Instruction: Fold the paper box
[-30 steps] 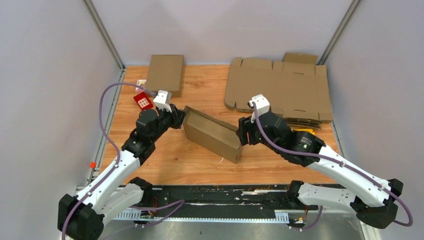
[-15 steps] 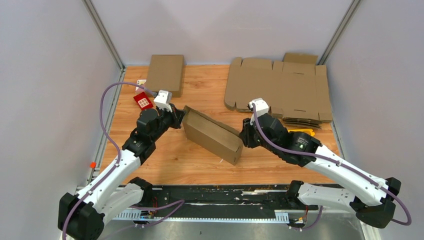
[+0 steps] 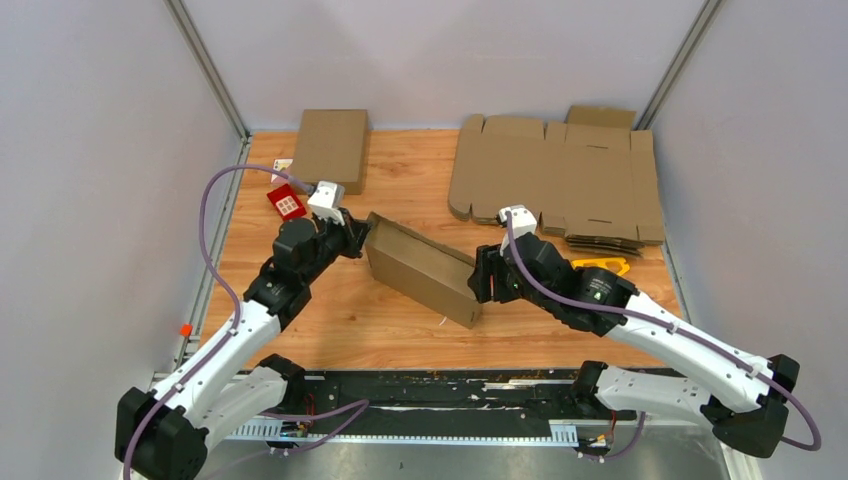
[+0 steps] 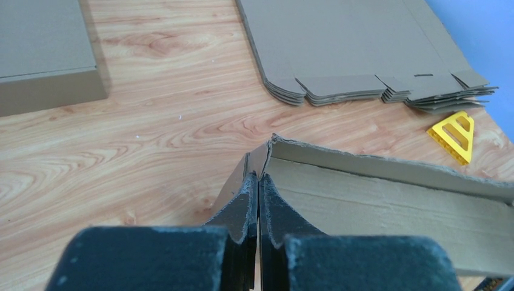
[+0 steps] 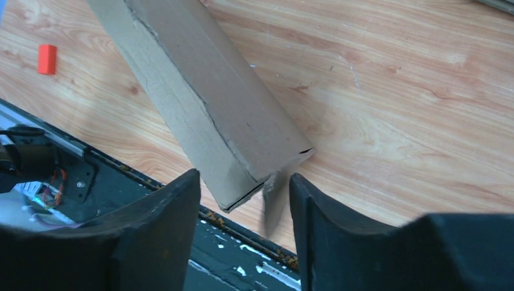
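While L-grpr (image 4: 259, 177) pinches box (image 4: 388, 203), R-grpr (image 5: 244, 180) open

pale grey walls (image 3: 100, 150) enclose a wood-grain bench (image 3: 400, 170) on three sides; aluminium posts (image 3: 205, 65) stand in the far corners.

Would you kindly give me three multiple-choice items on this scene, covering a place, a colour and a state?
1. Where does the pile of flat blanks lie? A near left; B far right; C between the arm bases.
2. What colour is the triangular tool? A yellow; B green; C blue.
3. How is the left gripper? A wide open; B out of view; C shut on the paper box.
Answers: B, the pile sits at the far right; A, it shows bright yellow; C, it pinches the box's corner.
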Robot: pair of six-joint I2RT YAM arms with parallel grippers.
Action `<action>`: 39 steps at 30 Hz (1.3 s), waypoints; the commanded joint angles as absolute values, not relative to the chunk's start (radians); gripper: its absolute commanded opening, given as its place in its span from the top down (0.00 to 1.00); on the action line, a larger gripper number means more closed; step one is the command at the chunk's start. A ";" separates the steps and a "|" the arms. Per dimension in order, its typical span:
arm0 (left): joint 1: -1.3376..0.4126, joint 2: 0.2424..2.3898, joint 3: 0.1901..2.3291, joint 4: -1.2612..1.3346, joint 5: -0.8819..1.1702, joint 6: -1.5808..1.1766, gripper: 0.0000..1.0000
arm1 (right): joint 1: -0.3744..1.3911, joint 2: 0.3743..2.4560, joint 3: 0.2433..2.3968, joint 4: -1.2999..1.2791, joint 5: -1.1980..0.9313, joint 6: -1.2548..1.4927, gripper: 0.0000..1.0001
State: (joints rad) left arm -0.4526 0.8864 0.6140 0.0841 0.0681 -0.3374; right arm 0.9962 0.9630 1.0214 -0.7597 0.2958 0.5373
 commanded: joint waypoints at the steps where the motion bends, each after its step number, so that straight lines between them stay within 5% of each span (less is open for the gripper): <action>1: -0.466 0.854 0.612 0.089 0.048 -0.345 1.00 | 0.997 0.961 1.020 -0.764 0.294 0.564 0.36; 5: -0.478 0.833 0.606 0.056 0.002 -0.381 1.00 | 0.997 0.942 1.064 -0.831 0.319 0.535 0.37; 11: -0.511 0.788 0.617 0.005 -0.056 -0.379 1.00 | 0.998 0.942 1.079 -0.886 0.391 0.510 0.69; 16: -0.527 0.775 0.628 -0.027 -0.069 -0.376 1.00 | 0.994 0.964 1.083 -0.843 0.412 0.504 0.79; 23: -0.544 0.770 0.635 -0.048 -0.088 -0.376 1.00 | 0.990 1.020 1.100 -0.828 0.452 0.492 0.82; 29: -0.556 0.763 0.637 -0.058 -0.104 -0.378 1.00 | 0.977 1.022 1.106 -0.822 0.452 0.556 0.99; 39: -0.595 0.777 0.633 -0.043 -0.131 -0.367 1.00 | 0.943 1.052 1.184 -0.917 0.442 0.926 1.00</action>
State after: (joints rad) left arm -0.5758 0.7761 0.6086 -0.0521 -0.1230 -0.3645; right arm 0.9512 1.0229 1.0916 -0.8776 0.4271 0.7208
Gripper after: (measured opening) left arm 0.007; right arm 0.019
